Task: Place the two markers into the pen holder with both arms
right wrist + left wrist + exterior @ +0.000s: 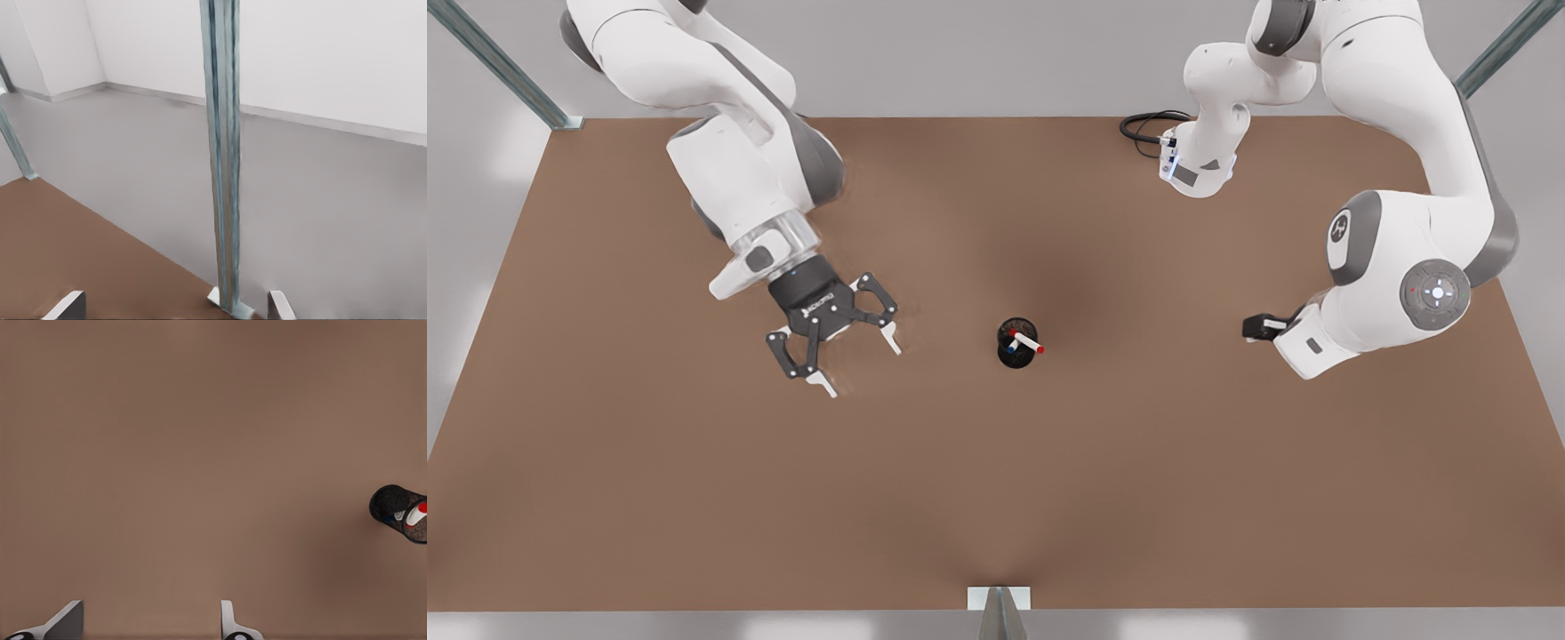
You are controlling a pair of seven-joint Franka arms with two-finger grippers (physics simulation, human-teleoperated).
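On a brown table [996,498], the left claw [857,363] hangs with fingers apart at middle left, and the right claw [1254,327], also apart, waits at middle right. At centre, the pen holder [1005,331] contains the red marker [1028,341] and blue marker [1009,350]. The red one leans over the rim, so a passing arm could knock it out.

- Two markers: one red-capped marker [1029,341] and one blue-capped marker [1010,349].
- One black mesh pen holder [1017,343].
- Two white robot arms, each ending in one hand: left hand [852,360], right hand [1254,328].
- One brown desk [996,498].
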